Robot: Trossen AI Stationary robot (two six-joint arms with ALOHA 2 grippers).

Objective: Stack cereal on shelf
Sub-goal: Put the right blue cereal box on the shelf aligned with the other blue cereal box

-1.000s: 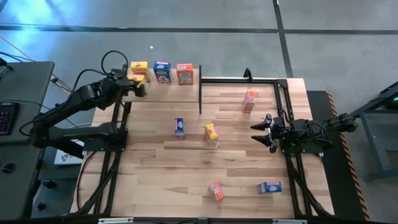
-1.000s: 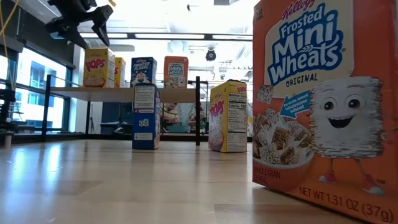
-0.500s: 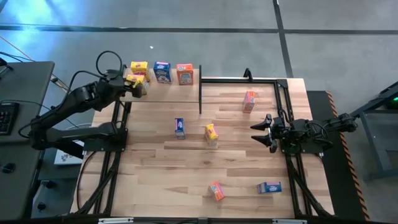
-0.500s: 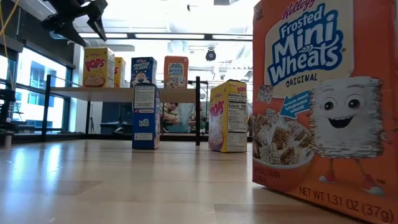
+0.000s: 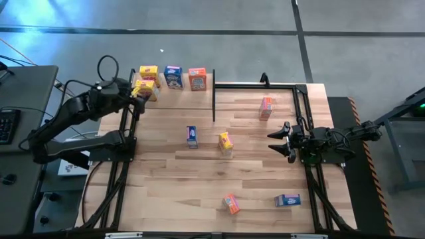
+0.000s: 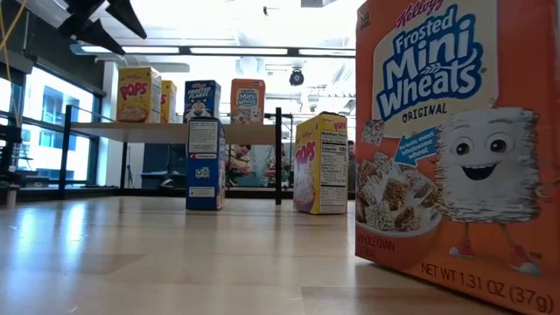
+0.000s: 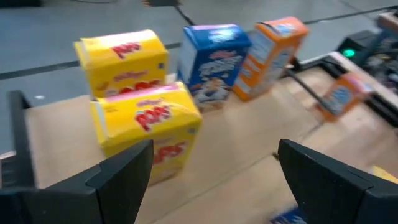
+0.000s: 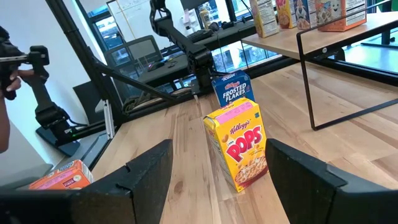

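Observation:
The shelf (image 5: pixel 189 98) stands at the table's far left and carries several cereal boxes: two yellow (image 5: pixel 149 72) (image 5: pixel 145 87), one blue (image 5: pixel 173 76) and one orange (image 5: pixel 197 78), all standing on their bases. More boxes are spread over the table: orange (image 5: pixel 266 107), blue (image 5: pixel 192 136), yellow (image 5: pixel 226 143), orange (image 5: pixel 231 204), and a blue one (image 5: pixel 287 200) lying flat. My left gripper (image 7: pixel 214 177) hangs open just off the shelf's left end, above shelf height, facing the nearer yellow box (image 7: pixel 146 127) without touching it. My right gripper (image 5: pixel 279 141) waits open at the table's right side.
Black posts and rails (image 5: pixel 214 103) frame the shelf and the table's far right corner. The right wrist view shows the yellow box (image 8: pixel 242 152) and the blue box (image 8: pixel 231 90) ahead of the fingers, with bare wood between them and the gripper.
My left gripper has drawn back from the nearer yellow box on the shelf toward the table's left edge, rising a little and turning at the wrist. It stays open. The yellow box remains standing on the shelf.

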